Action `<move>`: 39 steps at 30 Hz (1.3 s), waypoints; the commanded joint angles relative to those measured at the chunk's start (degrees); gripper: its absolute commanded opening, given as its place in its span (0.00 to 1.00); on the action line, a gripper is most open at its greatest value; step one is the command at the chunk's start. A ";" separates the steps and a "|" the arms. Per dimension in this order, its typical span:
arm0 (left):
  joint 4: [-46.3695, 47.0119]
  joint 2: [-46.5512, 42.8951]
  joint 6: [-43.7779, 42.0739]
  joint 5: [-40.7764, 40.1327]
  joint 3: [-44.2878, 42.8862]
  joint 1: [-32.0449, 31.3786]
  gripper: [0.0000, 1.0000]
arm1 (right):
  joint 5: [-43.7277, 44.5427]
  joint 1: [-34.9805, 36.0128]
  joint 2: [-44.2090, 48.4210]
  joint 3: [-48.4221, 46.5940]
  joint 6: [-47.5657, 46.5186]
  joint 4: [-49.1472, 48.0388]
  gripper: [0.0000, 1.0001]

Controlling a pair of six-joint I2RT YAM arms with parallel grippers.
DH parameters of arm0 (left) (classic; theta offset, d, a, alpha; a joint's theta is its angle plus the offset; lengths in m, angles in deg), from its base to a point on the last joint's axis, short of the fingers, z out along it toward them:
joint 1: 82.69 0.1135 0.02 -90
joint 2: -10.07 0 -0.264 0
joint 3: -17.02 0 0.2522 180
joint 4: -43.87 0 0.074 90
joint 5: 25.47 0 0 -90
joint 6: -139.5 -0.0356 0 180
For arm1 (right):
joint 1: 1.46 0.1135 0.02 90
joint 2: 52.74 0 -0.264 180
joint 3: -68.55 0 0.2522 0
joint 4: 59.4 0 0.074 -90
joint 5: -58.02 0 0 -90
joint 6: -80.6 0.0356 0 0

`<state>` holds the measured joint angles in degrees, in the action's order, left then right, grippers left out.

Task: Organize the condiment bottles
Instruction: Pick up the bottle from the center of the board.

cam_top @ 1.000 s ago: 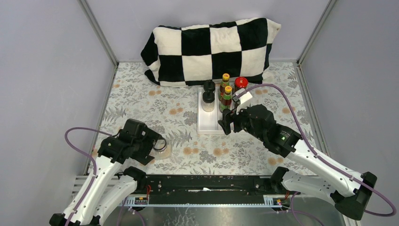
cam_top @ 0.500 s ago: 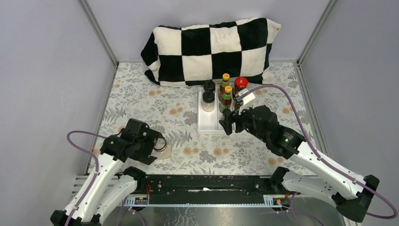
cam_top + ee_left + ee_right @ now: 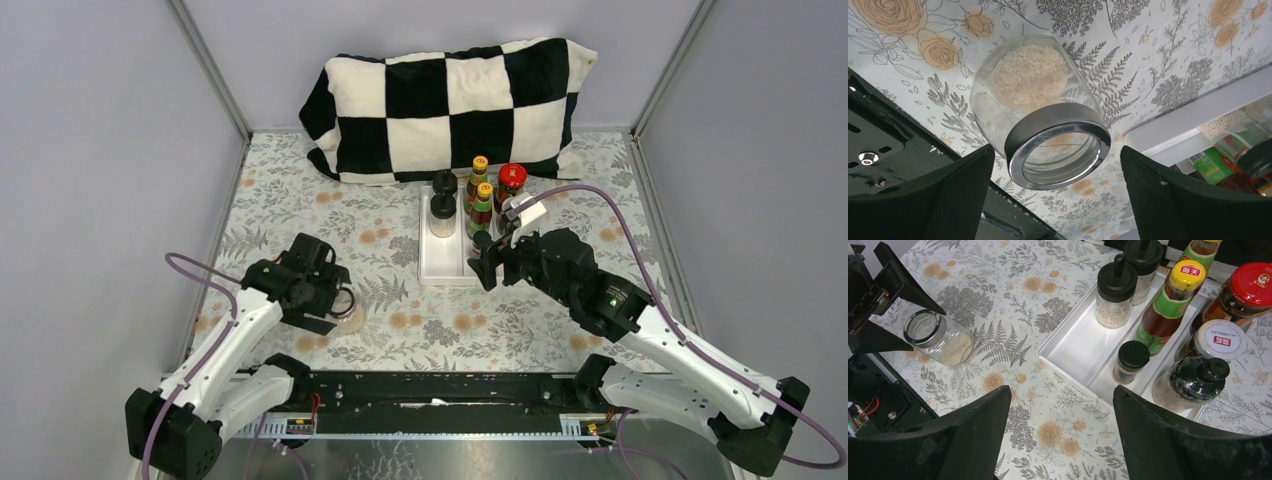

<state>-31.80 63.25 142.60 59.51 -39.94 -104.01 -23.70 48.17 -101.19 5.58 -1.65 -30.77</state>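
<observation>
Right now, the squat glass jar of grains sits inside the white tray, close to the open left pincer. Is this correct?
Not quite. The squat glass jar of grains sits on the floral table, outside the white tray, close to the open left pincer. The right wrist view shows it.

My top camera looks steeply down the table (image 3: pixel 300 215) from its near edge; my left wrist view hugs the glass jar (image 3: pixel 1040 107); my right wrist view, farther back, shares it.

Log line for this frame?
left hand: open, at upright glass jar on table | right hand: open, empty, near tray
</observation>
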 commanded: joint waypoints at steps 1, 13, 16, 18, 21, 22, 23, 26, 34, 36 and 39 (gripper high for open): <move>2.90 1.89 2.72 -4.06 -1.93 0.08 0.99 | -0.10 0.54 1.45 0.52 -0.43 -0.34 0.82; 4.12 5.16 3.38 -4.06 -3.11 0.09 0.99 | -0.46 0.51 2.23 1.07 -0.37 -0.38 0.82; 4.40 6.02 3.51 -4.22 -3.04 0.12 0.97 | -0.62 0.55 2.30 1.30 -0.19 -0.63 0.82; 4.36 6.81 3.42 -4.13 -2.96 0.06 0.96 | -0.70 0.54 2.34 1.43 -0.19 -0.73 0.82; 4.85 7.73 3.45 -3.46 -2.39 0.08 0.96 | -0.91 0.53 2.14 1.17 -0.01 -0.49 0.82; 5.05 7.97 3.56 -3.33 -2.18 0.10 0.96 | -1.06 0.54 2.20 1.09 0.03 -0.55 0.82; 5.28 8.17 3.58 -3.24 -2.08 0.11 0.96 | -1.06 0.50 2.21 1.01 0.07 -0.50 0.82; 5.57 8.56 3.66 -3.33 -2.17 0.06 0.95 | -1.16 0.49 2.30 0.74 0.00 -0.44 0.82; 6.42 11.27 3.33 -3.18 -3.14 0.13 0.85 | -0.86 0.53 1.89 0.34 -0.65 0.21 0.82; 6.45 12.11 2.95 -3.03 -3.50 0.08 0.84 | -0.75 0.55 1.54 -0.18 -0.94 0.44 0.82; 6.45 12.26 2.86 -2.83 -3.47 0.09 0.81 | -0.77 0.51 0.96 -0.51 -1.07 0.18 0.81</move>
<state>-26.65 74.49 145.11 57.50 -43.06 -104.01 -24.14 48.17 -99.79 6.89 -1.87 -30.68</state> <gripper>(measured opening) 0.871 0.818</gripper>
